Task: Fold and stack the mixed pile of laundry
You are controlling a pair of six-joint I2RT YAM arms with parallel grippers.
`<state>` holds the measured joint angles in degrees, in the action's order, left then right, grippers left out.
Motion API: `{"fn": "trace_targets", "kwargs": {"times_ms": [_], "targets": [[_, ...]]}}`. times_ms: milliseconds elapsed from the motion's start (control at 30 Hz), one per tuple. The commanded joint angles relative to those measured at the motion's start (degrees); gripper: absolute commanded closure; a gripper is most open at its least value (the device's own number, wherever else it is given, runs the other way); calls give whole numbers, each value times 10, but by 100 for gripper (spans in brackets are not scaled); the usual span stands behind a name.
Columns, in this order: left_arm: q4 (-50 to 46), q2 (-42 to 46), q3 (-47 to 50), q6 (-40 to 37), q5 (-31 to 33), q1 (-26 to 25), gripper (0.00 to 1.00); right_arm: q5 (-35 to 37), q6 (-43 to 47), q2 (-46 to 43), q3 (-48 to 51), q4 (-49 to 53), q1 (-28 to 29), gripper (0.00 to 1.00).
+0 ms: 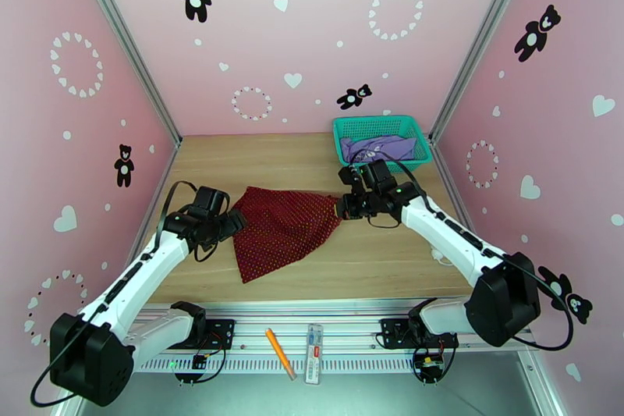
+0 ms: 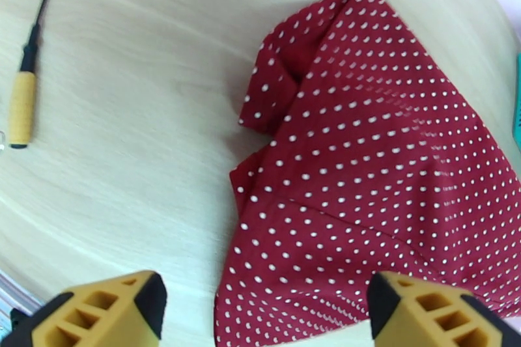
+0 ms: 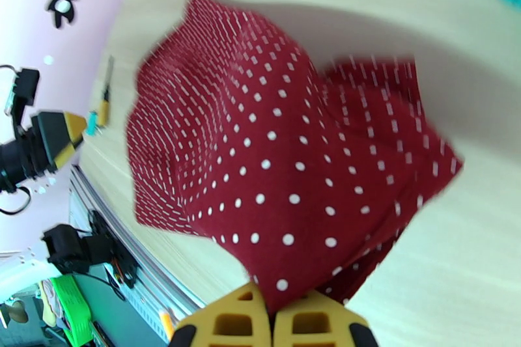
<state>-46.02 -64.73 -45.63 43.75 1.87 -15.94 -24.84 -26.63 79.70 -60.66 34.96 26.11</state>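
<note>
Right gripper [image 3: 273,316]: jaws are closed, and a bunched edge of the dark red cloth [image 3: 273,166] is pinched between them. In the right wrist view the cloth fans outward from the fingertips, and its gripped part is raised off the wooden table [image 1: 234,160], where a shadow is cast beneath it. In the top view this grip is seen at the cloth's right corner, on the side nearest the teal mesh basket [image 1: 374,121].

Left gripper [image 2: 264,306]: jaws are spread wide and nothing is held. In the left wrist view the cloth's rumpled left edge lies between and beyond the two fingertips. Whether the fingers touch the fabric cannot be told.

The rest of the cloth is spread flat near the table's middle, between the two grippers, and narrows to a point towards the near edge. White dots are seen on it in both wrist views.

The lavender-purple T-shirt [image 1: 382,148] lies crumpled inside the basket at the far right corner, well apart from the cloth.
</note>
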Motion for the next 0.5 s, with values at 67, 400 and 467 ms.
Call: {"fn": "trace_targets", "kwargs": {"times_ms": [67,400,467], "targets": [[86,-53,3,-7,-32,-4,24,8,-8,-15,18,4,-3,100],[124,-152,-44,-36,1,-4,37,8,-15,-19,33,0,-3,100],[130,-166,-53,-42,5,-4,39,8,-15,-20,35,-1,-3,100]]}}
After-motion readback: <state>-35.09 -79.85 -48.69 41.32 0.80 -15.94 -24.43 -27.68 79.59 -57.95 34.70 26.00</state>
